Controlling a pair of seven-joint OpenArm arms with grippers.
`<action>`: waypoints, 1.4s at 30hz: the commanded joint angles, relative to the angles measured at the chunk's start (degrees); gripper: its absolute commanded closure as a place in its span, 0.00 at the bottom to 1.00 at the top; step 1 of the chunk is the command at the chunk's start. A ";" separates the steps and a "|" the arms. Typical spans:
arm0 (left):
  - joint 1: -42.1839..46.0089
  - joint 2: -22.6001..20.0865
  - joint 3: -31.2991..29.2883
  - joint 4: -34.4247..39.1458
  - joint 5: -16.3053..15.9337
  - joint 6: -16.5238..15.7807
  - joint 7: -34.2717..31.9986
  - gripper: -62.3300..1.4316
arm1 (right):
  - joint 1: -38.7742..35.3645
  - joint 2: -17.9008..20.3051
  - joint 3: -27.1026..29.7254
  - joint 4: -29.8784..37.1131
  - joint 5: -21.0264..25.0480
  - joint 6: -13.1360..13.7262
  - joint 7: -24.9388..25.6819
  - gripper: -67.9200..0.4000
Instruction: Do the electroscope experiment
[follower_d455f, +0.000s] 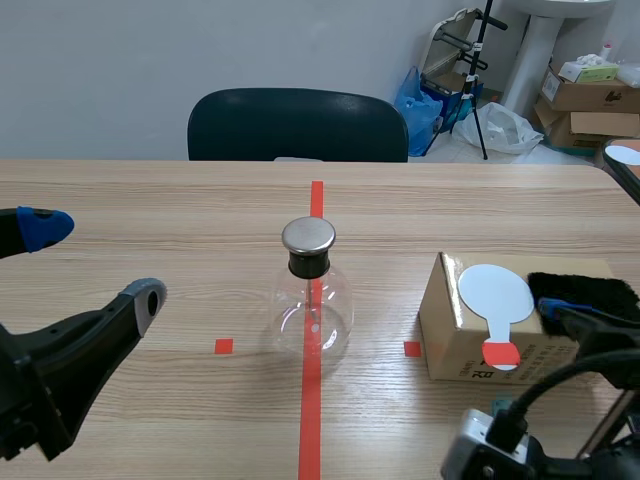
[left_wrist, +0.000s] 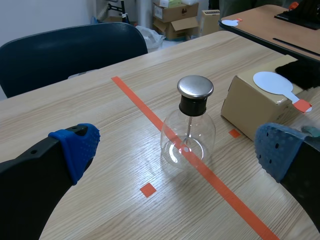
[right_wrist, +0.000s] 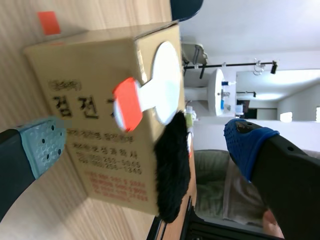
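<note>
Your left gripper (left_wrist: 175, 148) spread wide before the glass flask (follower_d455f: 313, 300), your right gripper (right_wrist: 145, 144) released too, facing the box (right_wrist: 85, 165) that carries a white paddle (right_wrist: 167, 70) and black fur (right_wrist: 172, 170).

Right end of black cloth (follower_d455f: 585, 286) cut off at scene edge, box (right_wrist: 90, 115) print blurred — unreadable.

The electroscope flask (follower_d455f: 312, 305) is clear glass with a black stopper and a shiny silver cap (follower_d455f: 308, 236); the box (follower_d455f: 450, 338) is tan cardboard printed in black and red; the paddle (follower_d455f: 497, 292) is white with an orange-red handle; the fur (follower_d455f: 585, 287) is black; the bench (follower_d455f: 150, 220) is pale wood grain
</note>
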 joint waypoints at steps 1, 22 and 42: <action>-0.17 0.28 0.42 1.20 -0.37 0.11 -0.83 0.00 | 1.70 0.61 -0.42 -0.20 -0.79 -0.66 -1.11 0.00; -0.17 0.28 0.42 1.20 -0.35 0.09 -0.85 0.00 | 6.16 -5.07 -3.06 -5.81 -10.45 -3.69 -6.40 0.00; -0.17 0.28 0.42 1.20 -0.35 0.09 -0.85 0.00 | 6.40 -5.07 -3.06 -5.81 -11.52 -3.67 -7.69 0.51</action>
